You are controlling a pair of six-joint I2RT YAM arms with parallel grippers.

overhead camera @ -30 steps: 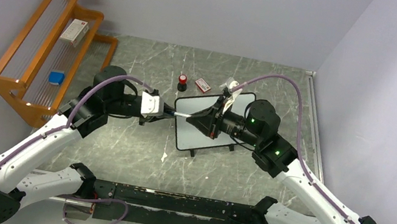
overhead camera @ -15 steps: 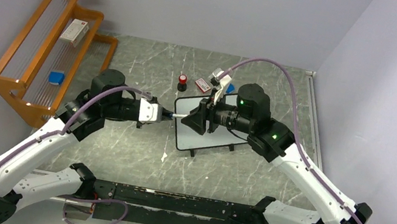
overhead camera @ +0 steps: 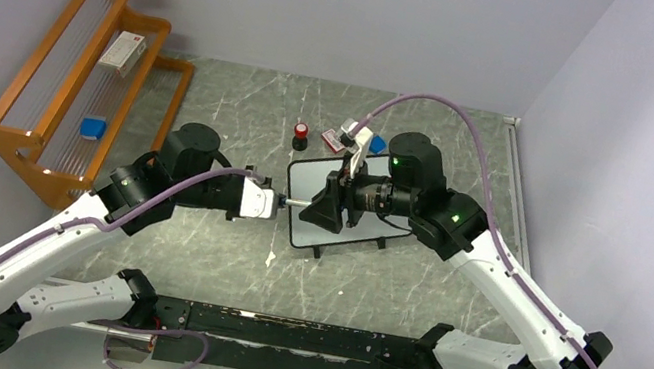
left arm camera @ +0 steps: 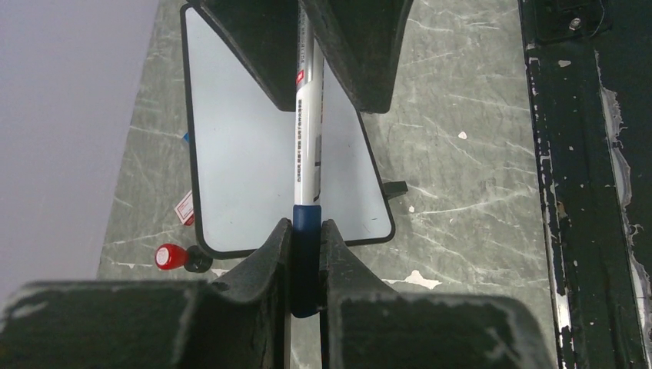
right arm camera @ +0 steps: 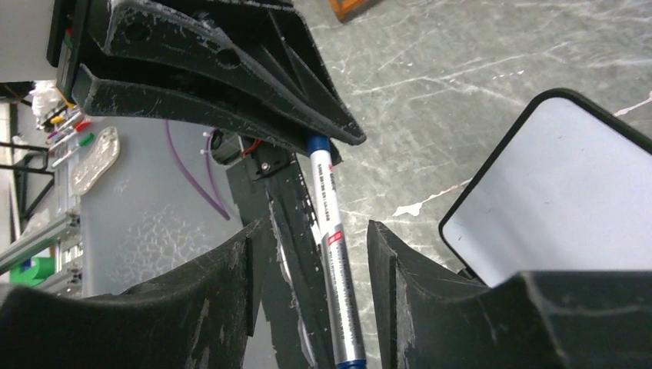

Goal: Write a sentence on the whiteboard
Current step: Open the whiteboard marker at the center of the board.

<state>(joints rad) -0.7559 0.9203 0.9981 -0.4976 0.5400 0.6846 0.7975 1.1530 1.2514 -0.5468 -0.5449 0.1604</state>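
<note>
Whiteboard [overhead camera: 304,178]: lies flat on the grey marbled table [overhead camera: 237,98] at the middle of the top view, beneath both grippers. Its long axis runs about 8 to 2 o'clock, writing face up. The face is blank in all three views: no sentence, no stroke. Marker pen [left arm camera: 307,138]: held in the air over the board's 9 o'clock edge. Its long axis runs 9 to 3 o'clock in the top view, with the blue end, apparently the cap, toward 9 and the white barrel toward 3. Left gripper [left arm camera: 306,231]: jaws pinching the blue end. Right gripper [right arm camera: 319,231]: jaws spread either side of the barrel, with a gap on each side in its own wrist view and no grip shown. Progress, judged: early, with the pen in hand, the cap apparently on and nothing written. Step in hand, judged: uncapping, which calls for the right jaws to close on the barrel and the two arms to pull apart. Left to do: free the tip, turn it down to the board, write the whole sentence. Also present: small red-topped object [overhead camera: 301,132], just beyond the board's 11 o'clock corner.
</note>
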